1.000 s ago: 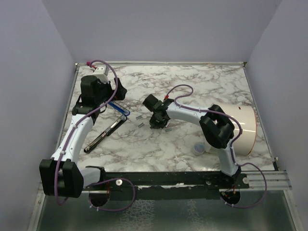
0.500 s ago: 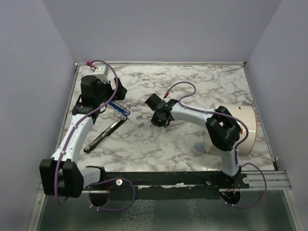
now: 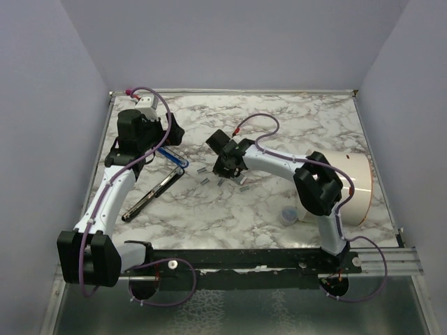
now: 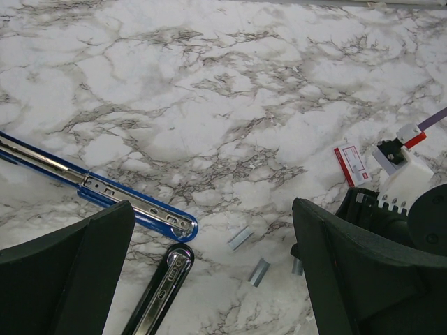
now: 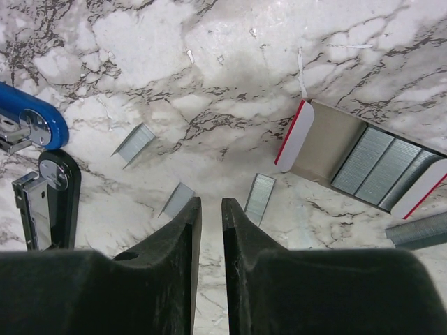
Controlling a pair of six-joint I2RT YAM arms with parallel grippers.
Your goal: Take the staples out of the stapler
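A strip of staples (image 5: 260, 197) now lies loose on the worktop (image 5: 230, 63), near the opened stapler (image 5: 43, 192). The right gripper (image 5: 208, 209) has just parted its jaws a crack and holds nothing. The left gripper (image 4: 213, 230) hangs spread wide.

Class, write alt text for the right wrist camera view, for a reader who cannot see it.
The right gripper, jaws a narrow slit apart and empty, hangs over a marble table strewn with loose staples. An open white-and-red staple box holds more strips at the picture's right; the stapler shows its blue and black ends at the left edge.
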